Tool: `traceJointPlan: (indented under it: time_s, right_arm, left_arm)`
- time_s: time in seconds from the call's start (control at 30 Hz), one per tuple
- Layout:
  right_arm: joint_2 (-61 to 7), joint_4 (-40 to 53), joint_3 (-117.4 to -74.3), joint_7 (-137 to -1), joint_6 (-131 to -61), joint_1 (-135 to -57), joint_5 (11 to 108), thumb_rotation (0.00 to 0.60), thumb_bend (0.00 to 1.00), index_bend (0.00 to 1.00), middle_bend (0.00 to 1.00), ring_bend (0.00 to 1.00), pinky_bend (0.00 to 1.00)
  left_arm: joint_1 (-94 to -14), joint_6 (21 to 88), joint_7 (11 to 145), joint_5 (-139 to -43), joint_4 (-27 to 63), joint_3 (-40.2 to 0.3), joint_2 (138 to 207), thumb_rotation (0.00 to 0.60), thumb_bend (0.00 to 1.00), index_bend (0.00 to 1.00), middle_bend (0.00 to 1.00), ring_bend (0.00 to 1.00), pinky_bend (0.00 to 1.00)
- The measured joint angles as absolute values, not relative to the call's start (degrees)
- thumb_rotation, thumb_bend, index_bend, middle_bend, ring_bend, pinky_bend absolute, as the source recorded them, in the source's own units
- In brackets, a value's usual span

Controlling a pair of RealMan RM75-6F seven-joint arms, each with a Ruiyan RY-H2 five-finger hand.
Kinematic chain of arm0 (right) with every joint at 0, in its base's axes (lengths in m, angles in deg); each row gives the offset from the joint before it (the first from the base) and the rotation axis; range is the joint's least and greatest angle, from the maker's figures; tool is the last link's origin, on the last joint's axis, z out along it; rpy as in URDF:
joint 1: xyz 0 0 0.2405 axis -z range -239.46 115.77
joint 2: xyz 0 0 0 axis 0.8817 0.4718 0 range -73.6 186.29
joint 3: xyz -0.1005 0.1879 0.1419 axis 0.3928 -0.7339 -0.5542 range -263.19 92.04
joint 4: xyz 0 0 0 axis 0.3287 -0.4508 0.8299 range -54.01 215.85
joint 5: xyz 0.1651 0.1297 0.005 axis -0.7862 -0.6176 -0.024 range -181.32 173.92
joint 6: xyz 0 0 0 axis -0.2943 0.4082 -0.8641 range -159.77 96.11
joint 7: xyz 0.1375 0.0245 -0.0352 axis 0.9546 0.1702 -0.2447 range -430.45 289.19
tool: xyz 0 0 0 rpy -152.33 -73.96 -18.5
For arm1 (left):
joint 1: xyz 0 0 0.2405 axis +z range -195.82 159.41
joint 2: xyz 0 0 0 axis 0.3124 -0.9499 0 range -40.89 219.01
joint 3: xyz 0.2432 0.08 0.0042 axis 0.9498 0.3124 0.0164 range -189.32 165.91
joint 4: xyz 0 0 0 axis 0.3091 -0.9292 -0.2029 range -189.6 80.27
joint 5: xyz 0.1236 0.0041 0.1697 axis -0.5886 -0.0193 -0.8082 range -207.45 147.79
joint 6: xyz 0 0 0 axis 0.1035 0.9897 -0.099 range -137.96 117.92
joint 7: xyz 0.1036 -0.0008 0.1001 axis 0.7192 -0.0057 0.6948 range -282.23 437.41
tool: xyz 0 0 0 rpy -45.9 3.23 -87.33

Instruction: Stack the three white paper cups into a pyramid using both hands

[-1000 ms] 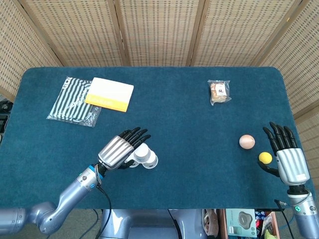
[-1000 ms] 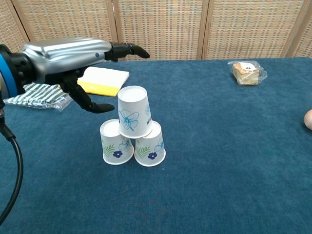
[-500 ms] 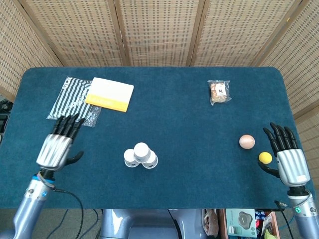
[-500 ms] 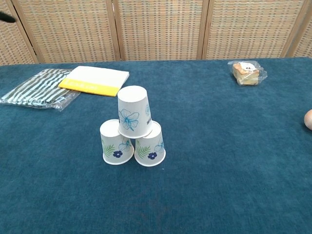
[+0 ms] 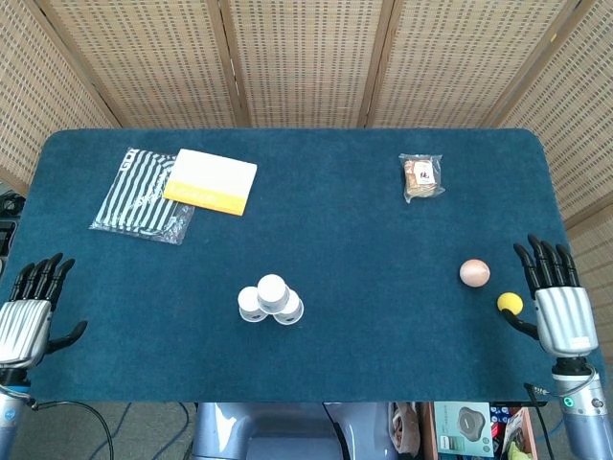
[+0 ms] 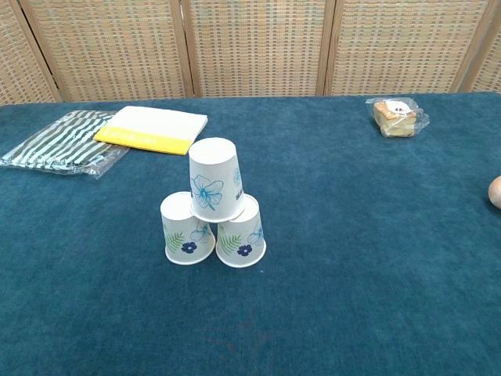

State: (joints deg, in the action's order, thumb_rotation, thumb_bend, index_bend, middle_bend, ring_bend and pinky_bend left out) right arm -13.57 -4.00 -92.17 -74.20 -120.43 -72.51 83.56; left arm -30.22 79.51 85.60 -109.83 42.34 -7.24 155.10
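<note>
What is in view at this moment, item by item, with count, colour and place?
paper cups: three, white with blue and green flower prints, upside down in a pyramid near the table's front centre.
striped bag: one, black and white, far left.
flat packet: one, white with a yellow edge, overlapping the striped bag's right side.
snack pack: one, clear wrapper with brownish contents, far right.
ball: one, pinkish, near the right edge.
small ball: one, yellow, beside the right hand.
table: one, dark blue cloth.
left hand: empty, fingers spread, at the table's left edge.
right hand: empty, fingers spread, at the right edge.
</note>
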Motion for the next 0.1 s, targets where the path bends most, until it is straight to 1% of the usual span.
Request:
traceJointPlan:
  time_s: [0.1]
  right_arm:
    - [-13.2,-4.7,-91.9,-74.6,-119.8,-72.5,83.4,0.600,0.00,0.00,0.00,0.00,0.00]
  left_arm:
    - [-29.2,80.4,84.7,-111.1,42.0,-7.3,154.9,0.600,0.26,0.00,0.00,0.00,0.00]
